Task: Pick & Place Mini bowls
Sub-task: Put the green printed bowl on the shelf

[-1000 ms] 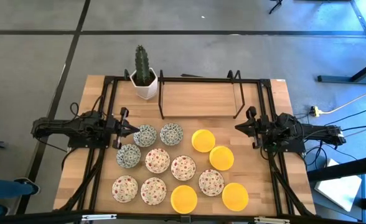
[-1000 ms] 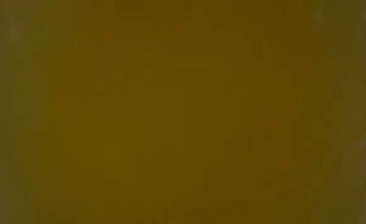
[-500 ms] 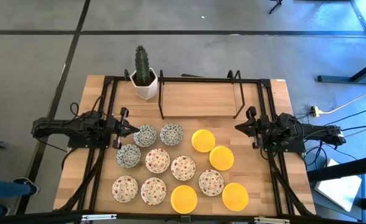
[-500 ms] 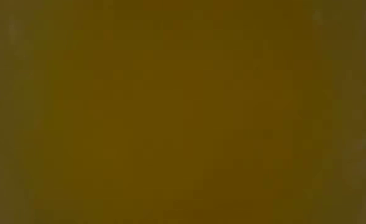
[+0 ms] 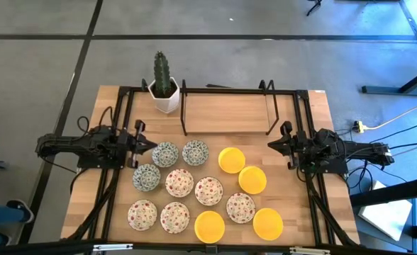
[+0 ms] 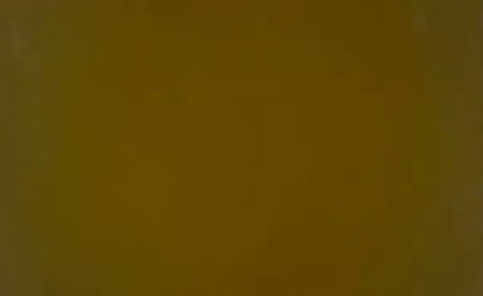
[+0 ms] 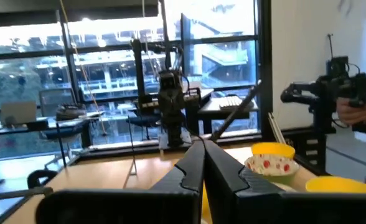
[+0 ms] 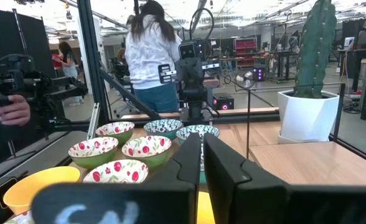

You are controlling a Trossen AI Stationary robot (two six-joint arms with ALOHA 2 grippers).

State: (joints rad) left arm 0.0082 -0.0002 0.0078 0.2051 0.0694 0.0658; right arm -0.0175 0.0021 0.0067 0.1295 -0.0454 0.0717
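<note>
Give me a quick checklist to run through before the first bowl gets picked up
1. Left gripper empty and shut, beside the blue-green bowls: ok.
2. Right gripper empty and shut, at the table's right side: ok.
3. Yellow bowls upright and unstacked: ok.
4. Red-speckled bowls sitting apart, none stacked: ok.
5. Low view usable: not ok, it shows only a blank brownish blur.
6. Cactus pot clear of the bowls: ok.

My left gripper [image 5: 149, 147] waits closed at nine o'clock; my right gripper [image 5: 271, 144] waits closed at three o'clock.
</note>
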